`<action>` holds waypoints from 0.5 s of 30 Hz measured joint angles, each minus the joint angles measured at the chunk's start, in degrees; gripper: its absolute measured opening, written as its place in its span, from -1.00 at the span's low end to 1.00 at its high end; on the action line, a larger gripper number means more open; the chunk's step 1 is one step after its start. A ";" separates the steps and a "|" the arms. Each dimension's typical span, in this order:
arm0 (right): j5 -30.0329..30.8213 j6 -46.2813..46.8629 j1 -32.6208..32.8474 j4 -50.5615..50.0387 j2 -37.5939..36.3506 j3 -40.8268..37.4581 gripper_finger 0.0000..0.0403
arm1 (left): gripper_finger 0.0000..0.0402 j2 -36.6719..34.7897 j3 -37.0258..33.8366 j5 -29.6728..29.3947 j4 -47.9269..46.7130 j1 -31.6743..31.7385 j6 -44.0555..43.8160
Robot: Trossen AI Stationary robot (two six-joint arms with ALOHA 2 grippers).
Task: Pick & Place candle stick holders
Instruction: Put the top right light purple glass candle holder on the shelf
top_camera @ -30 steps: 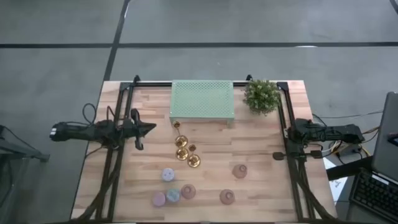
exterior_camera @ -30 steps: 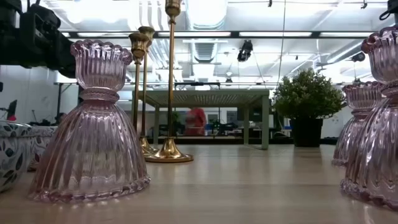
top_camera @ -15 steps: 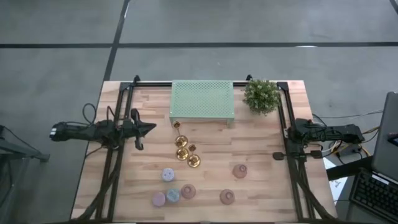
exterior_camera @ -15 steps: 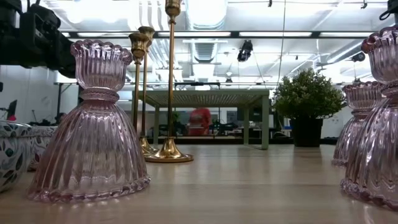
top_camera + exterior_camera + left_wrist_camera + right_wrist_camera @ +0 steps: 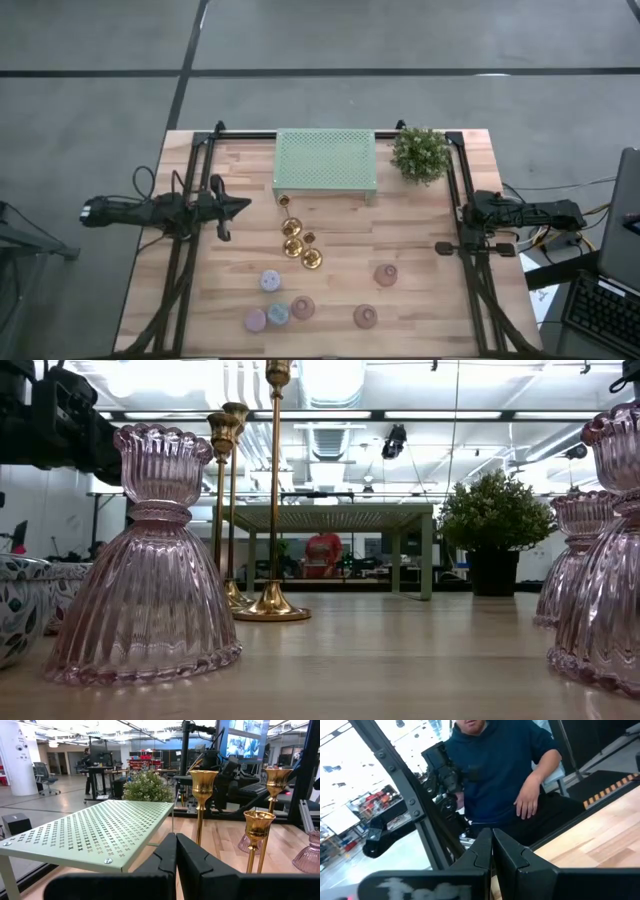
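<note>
The left pincer (image 5: pixel 243 206) is hanging over the left edge of the bench (image 5: pixel 420 300), about halfway along it, and its two fingers are pressed together with nothing between them. In the left wrist view the same closed pincer (image 5: pixel 176 851) is pointing toward the green perforated stand (image 5: pixel 95 835) and the gold candle holders (image 5: pixel 202 795).

The candle holders are all standing on the bench. Three gold ones are making a short row in the middle of the bench, running from just in front of the green perforated stand (image 5: pixel 325 161) toward the near edge; the first (image 5: pixel 284 202) is closest to the stand and the last (image 5: pixel 312 259) is the nearest to the front. Near the front edge, left of the middle, a lilac round holder (image 5: pixel 270 281) is standing, and in front of it a pink one (image 5: pixel 256 320), a blue one (image 5: pixel 278 315) and a pinkish glass one (image 5: pixel 302 308) are sitting close together. Two more pinkish glass holders (image 5: pixel 385 275) (image 5: pixel 365 317) are standing to the right of the middle, apart from each other.

The stand is sitting at the middle of the far edge, and a small green plant (image 5: pixel 420 153) is standing just beside it toward the far right corner.

The right pincer (image 5: pixel 443 248) is waiting at the right edge of the bench, its fingers also pressed together and holding nothing. In the right wrist view a person in a dark blue hoodie (image 5: pixel 505 770) is sitting beyond the bench.
</note>
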 joint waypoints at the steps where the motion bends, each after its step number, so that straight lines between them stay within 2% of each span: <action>1: 0.07 0.01 0.00 -0.01 0.00 -0.01 -0.96 | -0.95 0.02 -0.01 0.02 0.00 0.02 -0.01; 9: 0.08 -0.02 0.00 0.00 0.02 0.01 -0.96 | -0.95 0.00 0.00 0.02 -0.02 0.00 -0.02; 11: 1.60 -2.05 0.00 0.37 0.02 0.01 -0.96 | -0.95 0.00 -0.01 0.00 -0.01 0.00 -0.01; 13: 7.64 -6.69 0.00 1.79 0.02 0.01 -0.96 | -0.95 0.00 0.00 0.01 -0.02 0.01 -0.01; 15: 18.02 -15.44 0.00 3.01 0.00 0.01 -0.96 | -0.95 -0.01 0.02 0.00 -0.02 0.02 0.00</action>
